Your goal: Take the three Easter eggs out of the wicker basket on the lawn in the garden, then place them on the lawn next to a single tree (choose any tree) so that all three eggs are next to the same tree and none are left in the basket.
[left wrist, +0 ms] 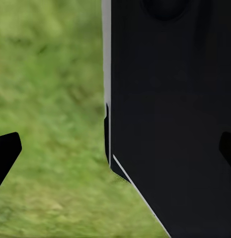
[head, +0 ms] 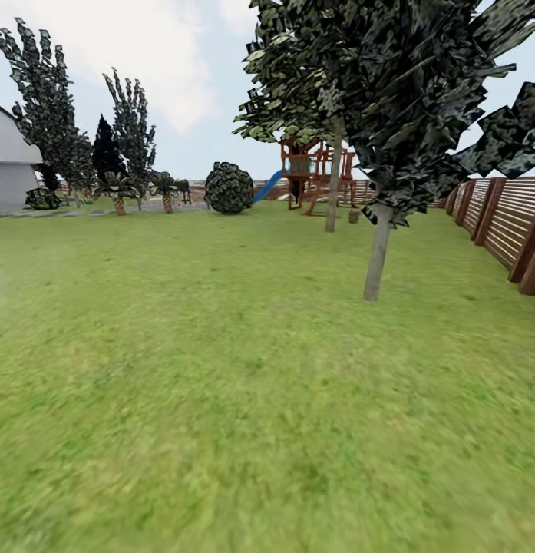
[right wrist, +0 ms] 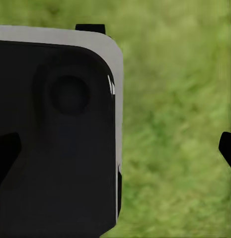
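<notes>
Grass spreads across the garden in the head view, a wide flat lawn (head: 221, 369) running back to a white house (head: 10, 165) at the far left corner and a slatted wooden fence (head: 505, 223) along the right edge. Two trees with pale trunks stand toward the right side: the nearer tree (head: 377, 253) is close to the fence, the farther tree (head: 333, 184) sits behind it, in front of a wooden play tower (head: 313, 173) with a blue slide (head: 269, 186). A round dark bush (head: 229, 187) and tall cypresses (head: 44, 100) line the far edge. I see what looks like the basket on the grass just right of the farther tree, but no eggs, so the robot is probably travelling or looking around for them.

Seen from the left wrist, blurred grass (left wrist: 50, 99) lies beside a big dark panel of the robot's own body (left wrist: 170, 124). Dark fingertips (left wrist: 6, 151) sit at the two sides of the picture, well apart, so the left jaws stand open with nothing between them, likely tucked in for the drive.

From the right wrist, grass (right wrist: 180, 124) shows past a dark, white-rimmed body panel (right wrist: 60, 139). Its fingertips (right wrist: 227, 146) are likewise spread wide and empty, ready for a pickup once the basket is reached.
</notes>
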